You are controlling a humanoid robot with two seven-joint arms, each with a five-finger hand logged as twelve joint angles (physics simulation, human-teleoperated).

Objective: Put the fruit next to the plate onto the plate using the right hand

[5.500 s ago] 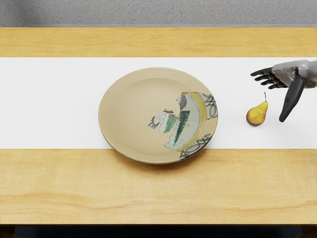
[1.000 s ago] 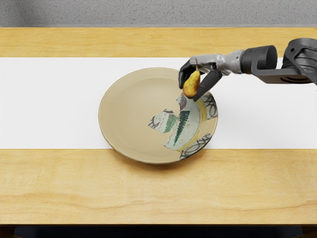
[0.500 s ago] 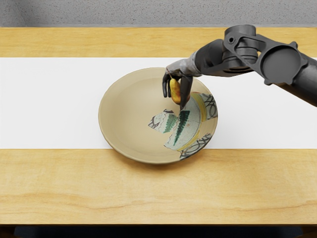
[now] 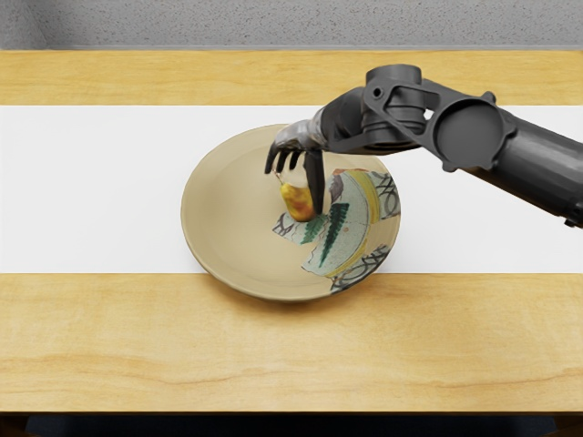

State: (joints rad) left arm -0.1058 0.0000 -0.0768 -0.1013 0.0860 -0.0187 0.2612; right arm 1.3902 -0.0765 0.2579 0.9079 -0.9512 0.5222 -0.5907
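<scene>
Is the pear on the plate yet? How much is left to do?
Nearly done. The pear is over the middle of the plate, not beside it. The right hand hangs just above the pear; I can't tell whether it grips it. Left to do: the pear lying free on the plate and the hand drawn away.

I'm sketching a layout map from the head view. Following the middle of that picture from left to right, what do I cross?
Bare white runner → plate, its plain left rim → pear → painted patch on the plate → plate's right rim → runner again.
</scene>
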